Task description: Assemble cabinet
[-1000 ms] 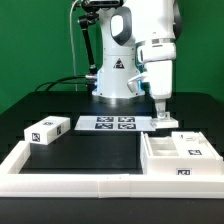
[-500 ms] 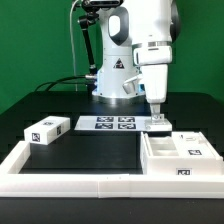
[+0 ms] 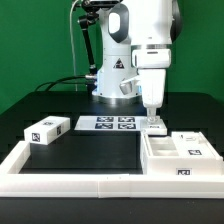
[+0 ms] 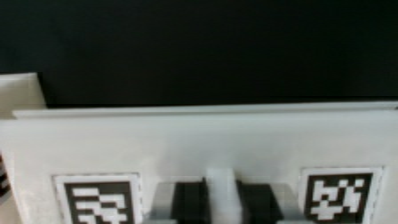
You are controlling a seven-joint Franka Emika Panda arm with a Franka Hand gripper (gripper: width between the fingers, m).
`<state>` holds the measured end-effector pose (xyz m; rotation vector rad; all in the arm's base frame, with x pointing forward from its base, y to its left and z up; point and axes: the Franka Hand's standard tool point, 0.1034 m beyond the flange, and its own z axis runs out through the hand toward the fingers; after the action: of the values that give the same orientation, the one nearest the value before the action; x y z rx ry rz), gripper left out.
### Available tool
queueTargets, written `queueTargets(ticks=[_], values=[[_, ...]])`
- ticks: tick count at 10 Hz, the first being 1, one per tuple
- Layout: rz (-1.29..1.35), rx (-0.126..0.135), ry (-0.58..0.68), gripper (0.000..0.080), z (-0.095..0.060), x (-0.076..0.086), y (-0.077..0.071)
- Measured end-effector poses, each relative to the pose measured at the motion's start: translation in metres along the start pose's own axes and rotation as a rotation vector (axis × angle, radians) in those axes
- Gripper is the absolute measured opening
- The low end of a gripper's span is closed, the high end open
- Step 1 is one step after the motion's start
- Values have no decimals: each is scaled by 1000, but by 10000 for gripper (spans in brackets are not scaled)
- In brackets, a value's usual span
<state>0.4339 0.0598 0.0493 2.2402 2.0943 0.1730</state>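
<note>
The cabinet body [image 3: 181, 171], an open white box with tags, lies at the exterior view's right. My gripper [image 3: 153, 119] points straight down just behind it. It holds a small white tagged panel [image 3: 158, 127] low over the table. In the wrist view the two dark fingers [image 4: 187, 203] stand close together on a thin white ridge of this panel [image 4: 214, 140]. The panel's face shows a tag on each side. My gripper [image 4: 221, 200] is shut on that ridge. Another white tagged block [image 3: 46, 130] lies on the table at the exterior view's left.
The marker board [image 3: 108, 124] lies flat in front of the robot base [image 3: 112, 85]. A long white border rail [image 3: 70, 182] runs along the front and up the exterior view's left side. The black mat [image 3: 95, 150] lies between the parts.
My gripper has moved down and toward the exterior view's left, and the small white panel has moved with it, closer to the table behind the cabinet body.
</note>
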Motion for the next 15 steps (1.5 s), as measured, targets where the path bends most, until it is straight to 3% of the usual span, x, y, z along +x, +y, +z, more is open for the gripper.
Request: queueTargets(ticks=[4, 9, 13, 15], values=[[-1, -1, 0, 69, 0, 0, 1], [-1, -4, -10, 69, -2, 2, 17], [-2, 0, -11, 69, -1, 1, 15], [-11, 8, -24, 69, -2, -3, 22]])
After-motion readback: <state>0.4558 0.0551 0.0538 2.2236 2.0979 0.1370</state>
